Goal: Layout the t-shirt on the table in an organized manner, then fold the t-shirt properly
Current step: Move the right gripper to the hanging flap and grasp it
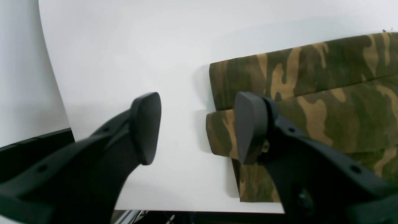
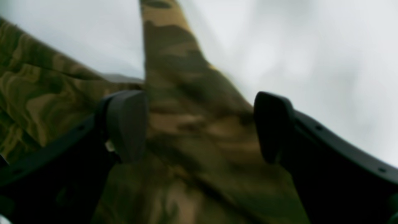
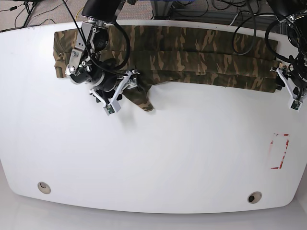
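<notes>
White table (image 3: 158,158) (red-outlined mark (image 3: 279,151), no legible writing) bears camouflage t-shirt (image 3: 192,60)

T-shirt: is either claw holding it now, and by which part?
Neither. Both the left claw and right claw are open, gripping no part of the t-shirt.

Matte black fingers (image 1: 146,127) with rounded pads and screw holes — white-framed grippers, black cables.

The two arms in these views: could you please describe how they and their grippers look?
Both grippers, left gripper and right gripper, have matte black, paddle-shaped fingers on black brackets with small holes. From the base view, the gripper frames look white and the arm bodies are black and silver, with black cables looping along them.
</notes>
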Motion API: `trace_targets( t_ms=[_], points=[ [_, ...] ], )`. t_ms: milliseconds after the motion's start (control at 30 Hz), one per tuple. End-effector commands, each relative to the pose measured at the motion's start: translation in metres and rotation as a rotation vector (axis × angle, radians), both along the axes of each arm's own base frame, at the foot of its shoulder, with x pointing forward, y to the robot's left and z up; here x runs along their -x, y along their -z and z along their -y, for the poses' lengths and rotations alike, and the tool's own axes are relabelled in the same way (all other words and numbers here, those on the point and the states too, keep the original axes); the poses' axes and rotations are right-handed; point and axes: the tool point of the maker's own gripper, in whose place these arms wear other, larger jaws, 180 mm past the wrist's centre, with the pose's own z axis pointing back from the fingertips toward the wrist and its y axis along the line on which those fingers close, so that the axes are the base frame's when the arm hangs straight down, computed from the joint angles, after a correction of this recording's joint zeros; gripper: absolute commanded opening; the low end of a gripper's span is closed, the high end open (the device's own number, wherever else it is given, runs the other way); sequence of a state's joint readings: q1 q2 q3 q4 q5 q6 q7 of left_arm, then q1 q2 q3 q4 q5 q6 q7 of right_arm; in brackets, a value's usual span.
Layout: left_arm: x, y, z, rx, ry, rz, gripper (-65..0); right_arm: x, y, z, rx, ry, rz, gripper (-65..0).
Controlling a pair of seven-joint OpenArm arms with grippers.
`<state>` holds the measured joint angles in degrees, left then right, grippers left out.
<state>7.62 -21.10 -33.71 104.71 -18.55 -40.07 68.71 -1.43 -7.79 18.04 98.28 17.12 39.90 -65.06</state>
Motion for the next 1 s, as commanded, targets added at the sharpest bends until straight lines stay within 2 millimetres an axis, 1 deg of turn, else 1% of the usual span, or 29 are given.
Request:
trace_targets(
  t_ms=[0,100,200,267,300,333,367,400,467,500,567,633,667,700,833,900,967],
  points=[
    [-0.007,-0.012,-0.004,-0.015,0.005,0.039,-30.4,-0.01,-0.004,-0.004,-0.037,0.011,0.037,-14.0],
    [-0.007,-0.012,-0.004,-0.015,0.005,0.039,-30.4,-0.012,0.004,-0.007,-0.062,0.017,0.025,-14.0],
    [-0.007,-0.012,-0.004,-0.015,0.005,0.039,-30.4,-0.017,0.006,-0.008,-0.069,0.014,0.02,-14.4],
    [-0.007,-0.012,-0.004,-0.015,0.005,0.039,-30.4,-0.017,0.007,-0.004,-0.06,0.014,0.019,-17.6],
    [-0.007,-0.012,-0.004,-0.015,0.005,0.039,-30.4,-0.018,0.007,-0.003,-0.057,0.014,0.02,-21.2],
    [-0.007,-0.012,-0.004,-0.015,0.005,0.039,-30.4,-0.018,0.007,-0.001,-0.054,0.014,0.02,-27.4],
    [-0.007,-0.012,-0.004,-0.015,0.005,0.039,-30.4,-0.018,0.007,-0.001,-0.054,0.014,0.02,-30.4],
    [-0.007,-0.012,-0.004,-0.015,0.005,0.039,-30.4,-0.019,0.006,-0.001,-0.054,0.014,0.023,-39.2],
    [-0.007,-0.012,-0.004,-0.015,0.005,0.039,-30.4,-0.019,0.005,-0.001,-0.053,0.014,0.025,-49.1],
    [-0.007,-0.012,-0.004,-0.015,0.005,0.039,-30.4,-0.02,0.003,0.0,-0.049,0.015,0.034,-58.7],
    [-0.007,-0.012,-0.004,-0.015,0.005,0.039,-30.4,-0.022,-0.001,0.001,-0.044,0.015,0.049,-65.0],
    [-0.007,-0.012,-0.004,-0.015,0.005,0.039,-30.4,-0.022,-0.007,0.002,-0.043,0.017,0.066,-64.7],
    [-0.007,-0.012,-0.004,-0.015,0.005,0.039,-30.4,-0.022,-0.01,0.003,-0.038,0.016,0.074,-62.5],
    [-0.007,-0.012,-0.004,-0.015,0.005,0.039,-30.4,-0.023,-0.015,0.004,-0.033,0.018,0.091,-61.8],
    [-0.006,-0.011,-0.003,-0.013,0.005,0.038,-30.4,-0.017,-0.03,0.01,0.012,0.014,0.123,-64.2],
    [-0.007,-0.011,-0.003,-0.013,0.005,0.039,-30.4,-0.016,-0.044,0.011,0.021,0.01,0.154,-64.5],
    [-0.007,-0.011,-0.003,-0.011,0.006,0.039,-30.4,-0.01,-0.053,0.011,0.018,0.001,0.167,-64.5]
  ],
)
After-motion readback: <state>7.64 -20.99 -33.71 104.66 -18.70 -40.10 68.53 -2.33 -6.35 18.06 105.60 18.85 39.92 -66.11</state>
